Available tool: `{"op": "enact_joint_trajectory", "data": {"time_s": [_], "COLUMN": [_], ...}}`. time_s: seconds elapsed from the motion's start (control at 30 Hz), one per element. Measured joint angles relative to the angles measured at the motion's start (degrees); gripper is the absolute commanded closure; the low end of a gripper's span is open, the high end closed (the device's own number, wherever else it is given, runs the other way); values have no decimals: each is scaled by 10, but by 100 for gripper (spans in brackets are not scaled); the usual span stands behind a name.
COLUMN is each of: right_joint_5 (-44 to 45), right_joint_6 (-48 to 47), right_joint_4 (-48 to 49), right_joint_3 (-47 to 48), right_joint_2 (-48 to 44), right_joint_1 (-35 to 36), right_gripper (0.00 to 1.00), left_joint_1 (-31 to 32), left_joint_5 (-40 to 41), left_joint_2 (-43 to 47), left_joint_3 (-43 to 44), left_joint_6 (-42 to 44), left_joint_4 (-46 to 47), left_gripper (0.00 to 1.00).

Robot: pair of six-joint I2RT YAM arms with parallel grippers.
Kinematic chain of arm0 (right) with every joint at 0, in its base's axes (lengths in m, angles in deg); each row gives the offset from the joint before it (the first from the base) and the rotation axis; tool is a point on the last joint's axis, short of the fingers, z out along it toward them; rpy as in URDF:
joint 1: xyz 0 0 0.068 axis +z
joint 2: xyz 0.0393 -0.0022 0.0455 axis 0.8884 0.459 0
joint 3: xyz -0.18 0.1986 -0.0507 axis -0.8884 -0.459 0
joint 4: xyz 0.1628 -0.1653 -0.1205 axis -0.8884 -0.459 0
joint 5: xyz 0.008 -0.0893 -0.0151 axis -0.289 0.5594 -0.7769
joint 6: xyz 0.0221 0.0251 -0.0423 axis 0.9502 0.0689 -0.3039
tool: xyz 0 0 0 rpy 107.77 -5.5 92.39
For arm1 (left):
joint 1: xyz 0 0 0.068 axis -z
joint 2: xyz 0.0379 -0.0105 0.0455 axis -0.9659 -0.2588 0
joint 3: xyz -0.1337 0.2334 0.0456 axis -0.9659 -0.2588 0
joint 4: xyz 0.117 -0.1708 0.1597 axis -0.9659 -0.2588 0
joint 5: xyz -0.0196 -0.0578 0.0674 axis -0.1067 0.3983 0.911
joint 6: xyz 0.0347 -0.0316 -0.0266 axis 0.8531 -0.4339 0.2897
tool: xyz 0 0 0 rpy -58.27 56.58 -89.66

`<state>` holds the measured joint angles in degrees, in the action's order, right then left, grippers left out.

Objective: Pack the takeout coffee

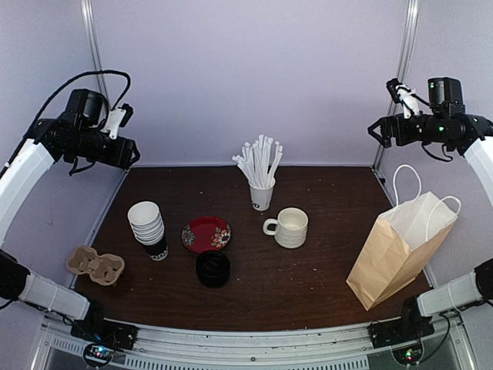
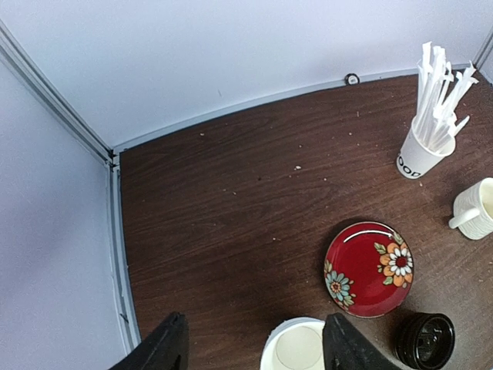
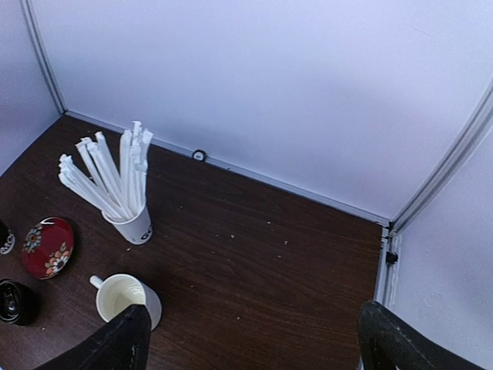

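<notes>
The left claw (image 2: 256,317) hangs high over the back left of the table (image 1: 254,297), its fingers spread apart and holding nothing. Below it, a little left and toward the arm bases, lies one cardboard carrier (image 1: 95,264). Almost straight under the claw, closer to its right finger, stands one stack of cups (image 2: 296,348) — white, nested, with no lid on top. I cannot count surely how many are nested. The top cup's mouth shows plainly between the fingers. Right of the stack lies one red plate (image 2: 368,268), and just beside it one pile of black lids (image 2: 426,339). Farther right are one cup of straws (image 3: 131,223) and one mug (image 3: 123,297) — both below and left of the right claw (image 3: 254,307), with the mug by its left finger. This claw is spread very wide and is empty, high near the back right corner. Below it, toward the near edge, stands one paper bag (image 1: 400,247), upright with its handles up.
</notes>
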<state>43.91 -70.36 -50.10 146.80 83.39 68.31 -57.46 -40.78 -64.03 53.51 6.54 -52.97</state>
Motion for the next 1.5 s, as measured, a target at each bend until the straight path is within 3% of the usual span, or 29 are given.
{"op": "enact_joint_trajectory", "data": {"time_s": [0.2,0.4,0.5,0.7,0.9,1.0,1.23,1.5], "right_joint_5": [-82,-88,-106,-109,-78,-56,19,118], "right_joint_6": [-38,-108,-130,-174,-228,-260,-333,-394], "right_joint_4": [-11,-32,-34,-34,-59,-82,-133,-172], "right_joint_3": [2,-8,-48,-163,-213,-214,-260,-340], "right_joint_2": [11,47,51,52,52,48,45,36], "right_joint_1": [31,189,254,349,427,459,505,468], "right_gripper": [16,25,31,34,34,35,40,41], "left_joint_1": [-8,3,35,94,136,154,160,160], "left_joint_5": [-55,-88,-89,-84,-68,-54,5,24], "left_joint_2": [-9,-40,-71,-128,-147,-147,-155,-193], "left_joint_3": [17,24,35,67,81,79,65,64], "left_joint_6": [-4,-7,-6,-10,-30,-45,-60,-61], "left_joint_4": [-41,-91,-114,-174,-241,-273,-304,-307], "left_gripper": [44,51,52,59,49,50,58,66]}}
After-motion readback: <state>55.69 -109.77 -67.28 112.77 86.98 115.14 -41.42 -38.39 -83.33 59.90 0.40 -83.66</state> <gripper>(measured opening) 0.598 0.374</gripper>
